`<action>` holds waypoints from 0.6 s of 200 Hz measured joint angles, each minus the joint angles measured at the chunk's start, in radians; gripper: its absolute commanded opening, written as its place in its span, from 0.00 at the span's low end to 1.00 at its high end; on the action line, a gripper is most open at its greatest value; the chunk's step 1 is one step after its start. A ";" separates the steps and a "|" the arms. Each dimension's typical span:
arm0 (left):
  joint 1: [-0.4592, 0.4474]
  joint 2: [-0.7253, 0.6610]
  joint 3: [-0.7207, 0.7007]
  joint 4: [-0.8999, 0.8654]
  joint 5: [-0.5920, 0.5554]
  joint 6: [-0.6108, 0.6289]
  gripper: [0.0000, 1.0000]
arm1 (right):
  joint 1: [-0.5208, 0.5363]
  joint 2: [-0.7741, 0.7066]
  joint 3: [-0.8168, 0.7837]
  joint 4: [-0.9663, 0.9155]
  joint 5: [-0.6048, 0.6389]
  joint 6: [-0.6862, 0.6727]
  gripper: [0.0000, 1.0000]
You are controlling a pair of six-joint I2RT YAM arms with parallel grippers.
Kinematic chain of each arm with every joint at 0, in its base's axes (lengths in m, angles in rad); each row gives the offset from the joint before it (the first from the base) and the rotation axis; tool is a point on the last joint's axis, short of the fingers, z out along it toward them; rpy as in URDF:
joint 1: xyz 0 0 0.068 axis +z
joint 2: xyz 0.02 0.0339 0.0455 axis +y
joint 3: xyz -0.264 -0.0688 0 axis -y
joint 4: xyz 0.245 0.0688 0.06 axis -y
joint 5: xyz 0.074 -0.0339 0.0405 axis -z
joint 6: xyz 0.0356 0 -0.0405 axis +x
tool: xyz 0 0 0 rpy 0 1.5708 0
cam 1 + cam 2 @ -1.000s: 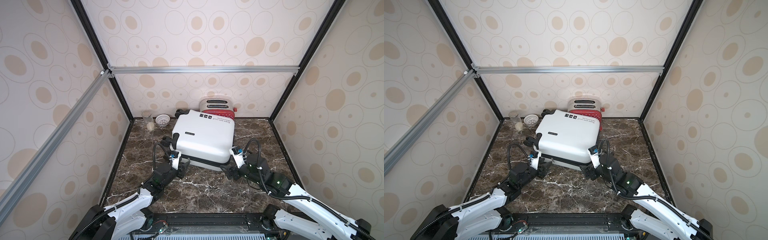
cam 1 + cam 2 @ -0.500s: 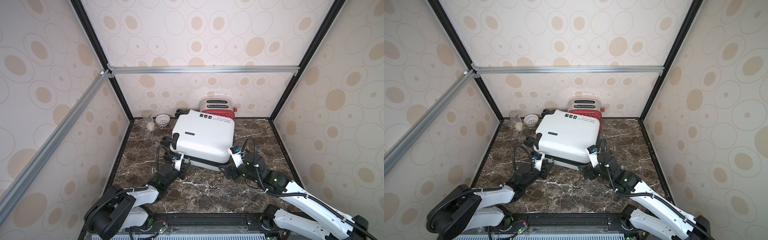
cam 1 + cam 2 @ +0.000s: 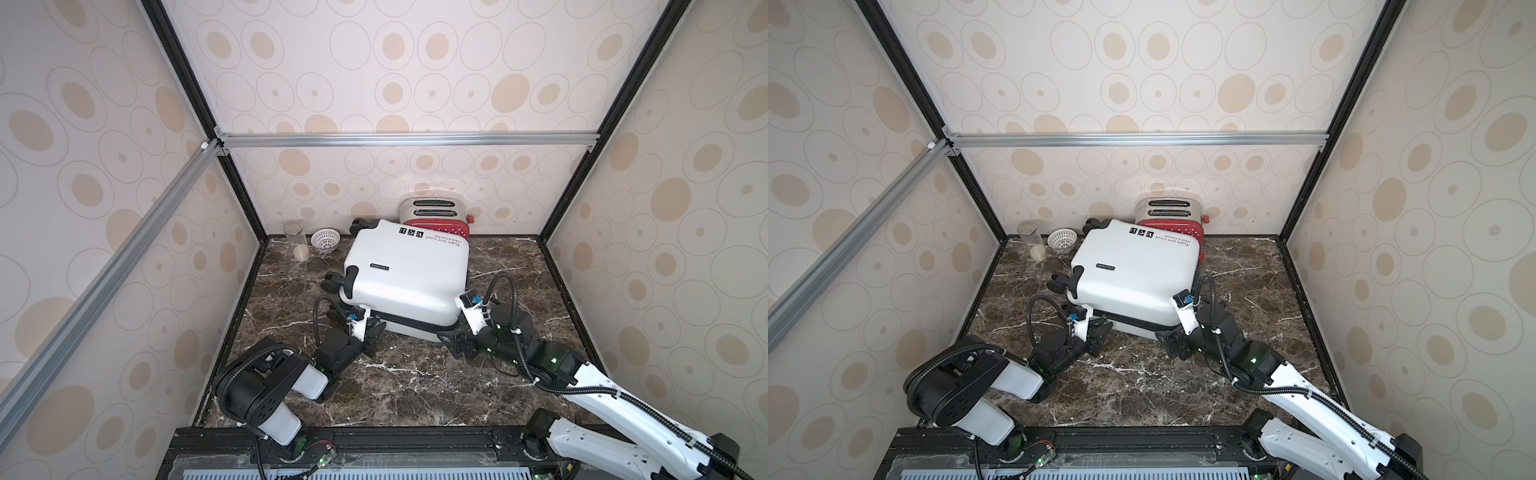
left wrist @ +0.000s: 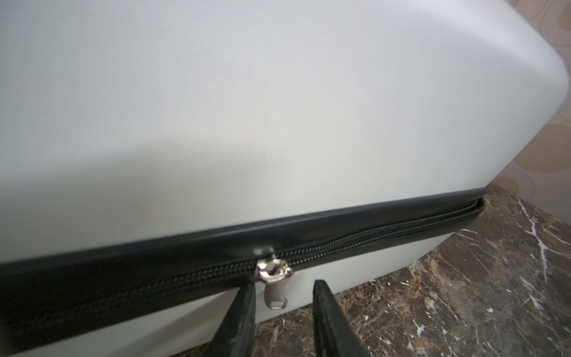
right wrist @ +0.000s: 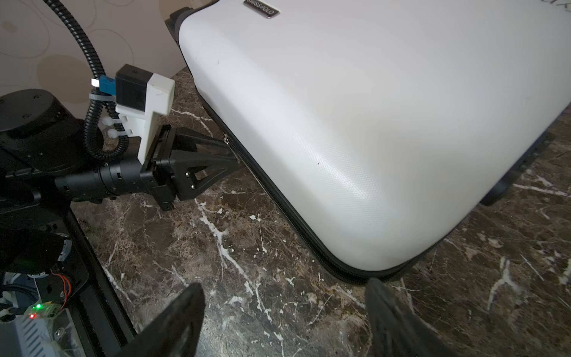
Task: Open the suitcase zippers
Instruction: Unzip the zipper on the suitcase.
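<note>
The white suitcase lies flat on the marble floor, its black zipper band running along the front seam. A silver pull tab hangs from its slider. My left gripper is at the front left of the seam. Its jaws are narrowly open on either side of the tab, with a gap still showing. My right gripper stands wide open at the front right corner. One of its fingertips is at the zipper band there, and it holds nothing.
A red toaster stands right behind the suitcase at the back wall. A glass jar and a small white strainer sit at the back left. Enclosure walls close in on three sides. A black rail runs along the front.
The left jaws have narrowed around the pull tab and the left arm has folded up higher. The right gripper has shifted slightly left toward the suitcase's front corner.
</note>
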 measured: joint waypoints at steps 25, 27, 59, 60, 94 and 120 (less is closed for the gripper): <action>0.000 0.038 0.000 0.058 -0.011 -0.030 0.22 | 0.000 -0.004 0.000 0.000 -0.001 -0.007 0.82; 0.000 0.040 0.000 0.062 -0.014 -0.032 0.21 | 0.000 -0.005 0.000 0.000 0.000 -0.007 0.83; 0.000 0.072 0.000 0.113 -0.024 -0.059 0.08 | 0.000 -0.010 0.000 0.000 -0.005 -0.014 0.82; 0.000 0.073 0.000 0.113 -0.025 -0.060 0.08 | 0.000 -0.011 0.000 0.000 -0.005 -0.014 0.82; 0.000 0.073 -0.006 0.121 -0.020 -0.071 0.00 | 0.000 -0.021 0.000 -0.001 -0.007 -0.024 0.80; 0.000 0.038 -0.014 0.092 -0.019 -0.071 0.00 | 0.000 -0.013 0.025 -0.020 -0.014 -0.050 0.78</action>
